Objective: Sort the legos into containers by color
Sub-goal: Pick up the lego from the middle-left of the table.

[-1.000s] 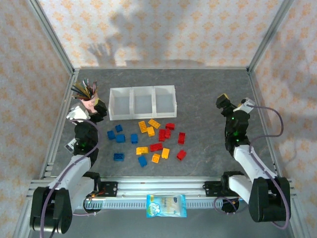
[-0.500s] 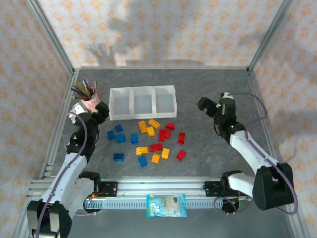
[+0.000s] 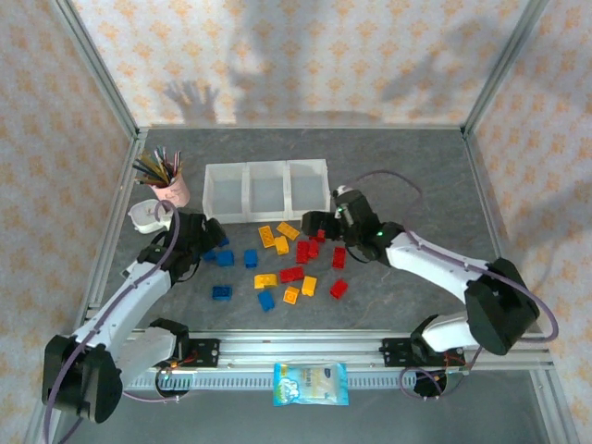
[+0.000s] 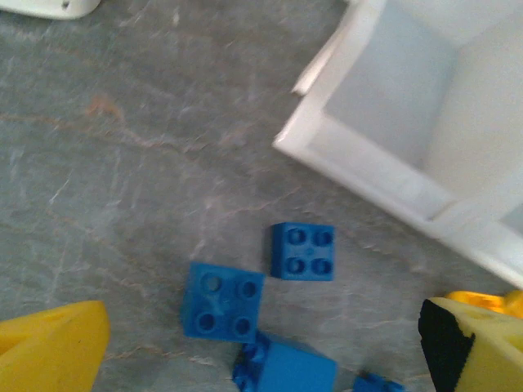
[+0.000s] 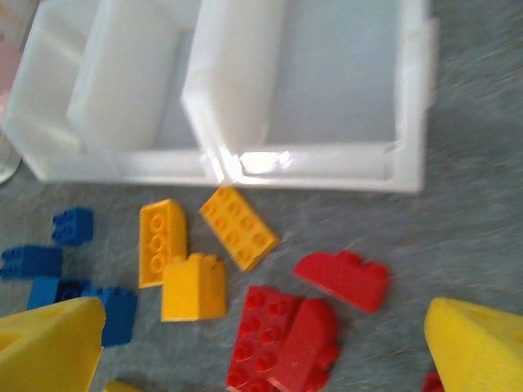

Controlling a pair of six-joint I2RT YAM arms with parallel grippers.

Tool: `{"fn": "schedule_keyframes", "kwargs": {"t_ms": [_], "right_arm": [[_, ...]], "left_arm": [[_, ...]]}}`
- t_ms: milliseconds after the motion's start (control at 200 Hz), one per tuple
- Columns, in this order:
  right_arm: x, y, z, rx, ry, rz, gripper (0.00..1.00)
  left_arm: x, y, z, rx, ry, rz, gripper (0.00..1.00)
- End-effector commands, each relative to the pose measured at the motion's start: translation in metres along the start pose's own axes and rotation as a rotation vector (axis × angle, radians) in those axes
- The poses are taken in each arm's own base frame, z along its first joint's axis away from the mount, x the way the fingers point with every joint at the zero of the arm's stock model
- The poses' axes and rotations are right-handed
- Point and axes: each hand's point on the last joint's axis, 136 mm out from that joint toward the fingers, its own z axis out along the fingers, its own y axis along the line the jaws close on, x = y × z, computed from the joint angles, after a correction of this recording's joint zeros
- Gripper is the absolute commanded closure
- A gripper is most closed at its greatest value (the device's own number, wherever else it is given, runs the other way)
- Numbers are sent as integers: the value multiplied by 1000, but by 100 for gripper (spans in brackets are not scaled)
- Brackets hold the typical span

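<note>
The legos lie loose on the grey table in front of the containers (image 3: 266, 191), three joined white bins that hold nothing. Blue legos (image 3: 225, 258) are at the left, yellow ones (image 3: 266, 237) in the middle, red ones (image 3: 302, 251) to the right. My left gripper (image 3: 213, 239) hangs open over the blue group. Two square blue bricks (image 4: 303, 251) (image 4: 223, 300) lie ahead of its fingers (image 4: 53, 351). My right gripper (image 3: 326, 225) is open above the red bricks (image 5: 282, 339) and yellow bricks (image 5: 239, 226), just in front of the bins (image 5: 245, 163). Neither gripper holds anything.
A pink cup of pencils (image 3: 170, 190) and a small white dish (image 3: 145, 215) stand left of the bins, behind my left arm. A snack packet (image 3: 311, 383) lies on the rail at the near edge. Metal frame posts border the table.
Both arms have swung in from the table's sides to the pile: the left gripper from beside the pencil cup to the blue bricks, the right leftward to the red ones. Both stayed open.
</note>
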Motion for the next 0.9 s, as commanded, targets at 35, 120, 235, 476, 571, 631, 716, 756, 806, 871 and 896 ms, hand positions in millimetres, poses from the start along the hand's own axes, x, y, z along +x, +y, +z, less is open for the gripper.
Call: {"fn": "schedule_keyframes", "kwargs": {"t_ms": [35, 120, 235, 476, 571, 631, 716, 756, 806, 871, 896], "right_arm": [[-2, 23, 8, -4, 4, -19, 0], [2, 31, 14, -9, 24, -35, 0], [7, 38, 20, -6, 42, -58, 0], [16, 46, 29, -1, 75, -81, 0], [17, 45, 31, 5, 79, -82, 0], [17, 44, 31, 8, 78, -80, 0], [18, 45, 32, 5, 79, -80, 0], [18, 46, 31, 3, 80, -80, 0], [18, 45, 32, 5, 81, -80, 0], [19, 44, 32, 7, 80, -76, 0], [19, 44, 32, 8, 82, -77, 0]], "left_arm": [[16, 13, 11, -88, 68, 47, 5], [19, 12, 18, -96, 84, 59, 8], [20, 11, 24, -110, 94, 72, 15], [22, 12, 36, -132, 97, 98, 27], [23, 13, 39, -137, 99, 102, 31], [25, 11, 42, -127, 101, 106, 33], [27, 11, 46, -125, 108, 111, 38], [28, 11, 48, -128, 113, 116, 40], [28, 12, 49, -135, 114, 117, 43], [30, 13, 50, -137, 118, 122, 47], [30, 13, 50, -138, 118, 121, 49]]}}
